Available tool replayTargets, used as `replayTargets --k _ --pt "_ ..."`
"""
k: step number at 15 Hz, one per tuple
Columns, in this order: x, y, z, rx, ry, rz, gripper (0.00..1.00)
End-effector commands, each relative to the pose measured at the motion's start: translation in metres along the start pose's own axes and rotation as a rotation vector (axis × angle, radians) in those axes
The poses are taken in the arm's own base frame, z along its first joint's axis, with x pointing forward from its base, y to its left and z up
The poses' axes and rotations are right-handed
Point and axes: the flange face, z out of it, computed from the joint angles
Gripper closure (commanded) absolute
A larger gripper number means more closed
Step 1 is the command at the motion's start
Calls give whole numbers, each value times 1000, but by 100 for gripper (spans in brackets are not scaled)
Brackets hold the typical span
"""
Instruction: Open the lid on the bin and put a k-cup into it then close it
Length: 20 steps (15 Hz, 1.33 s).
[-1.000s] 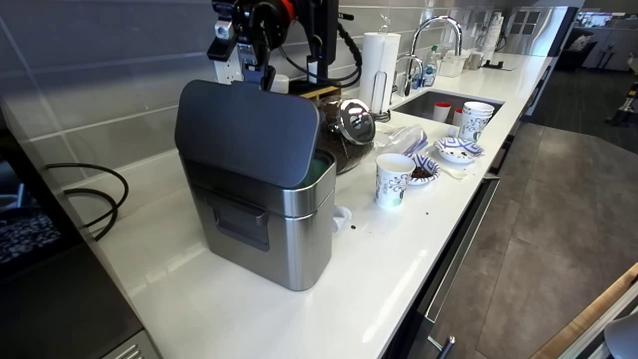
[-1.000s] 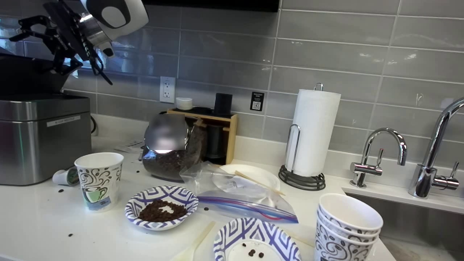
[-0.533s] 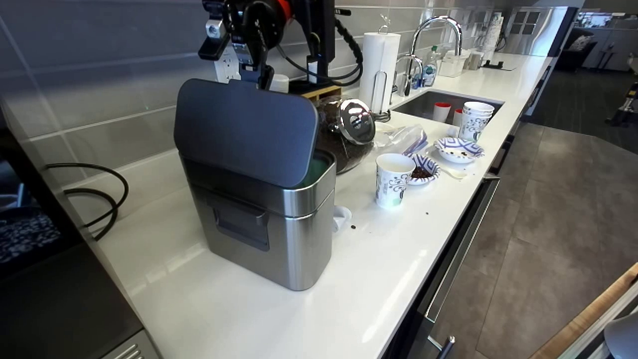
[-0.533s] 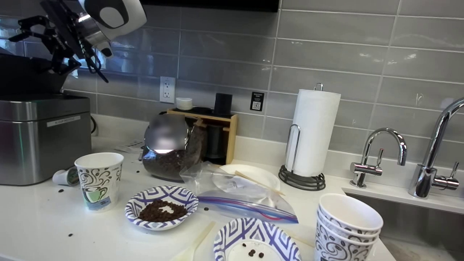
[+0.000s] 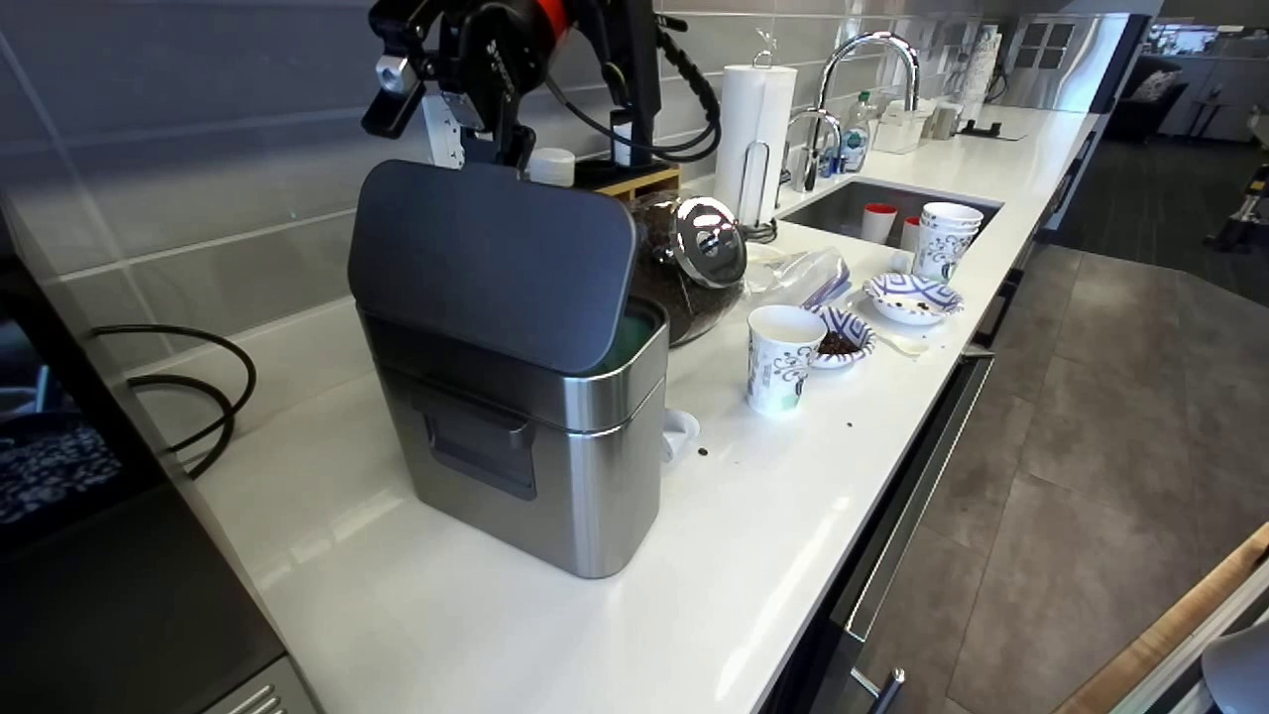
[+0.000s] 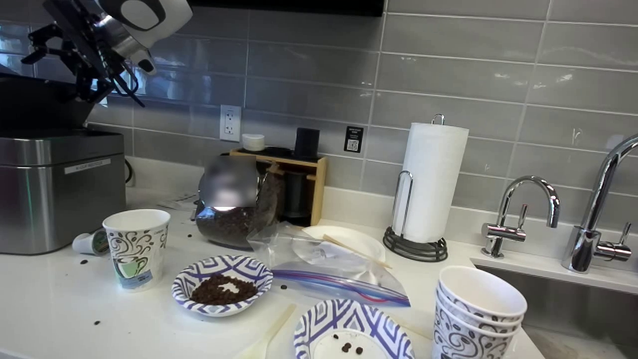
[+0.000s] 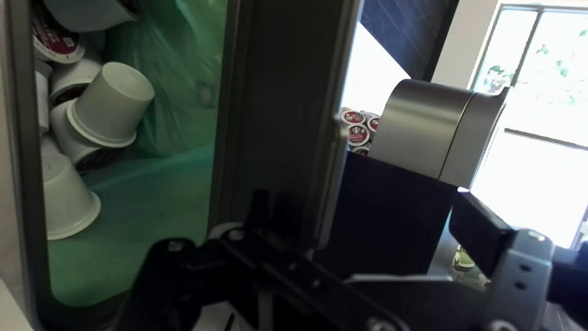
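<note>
The lid (image 5: 496, 263) stands raised on the bin (image 5: 613, 496), so opening looks done; the k-cup (image 6: 83, 244) lies on its side beside the bin, so depositing and closing seem left. The pincer (image 7: 361, 204), above the bin, is spread and empty. White pods (image 7: 112, 103) fill part of the bin's green liner (image 7: 147, 220).

In an exterior view the camera stands near the boxy brushed-steel bin (image 5: 580, 486), above it and on the side away from the dark metal sink (image 5: 831, 211), facing down the white countertop (image 5: 426, 615). In an exterior view from the bin's sink side, roughly level with its top, the camera meets the grey tiled wall (image 6: 309, 65) nearly head-on (bin cut off at left). Both exterior views share the bin and the white paper-towel roll (image 6: 434, 182). The wrist view looks from close above into the bin's green plastic liner (image 7: 151, 220).
</note>
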Motion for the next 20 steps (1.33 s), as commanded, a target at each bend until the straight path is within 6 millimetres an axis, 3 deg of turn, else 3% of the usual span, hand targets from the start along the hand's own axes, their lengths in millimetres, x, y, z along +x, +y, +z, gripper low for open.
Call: replayTargets --k 1,8,12,20 --pt "-11 -6 13 -84 48 22 0" --pt "-23 -3 23 -193 120 72 0" --pt "-36 -12 22 -281 182 99 0" --pt "-49 -32 28 -250 250 85 0"
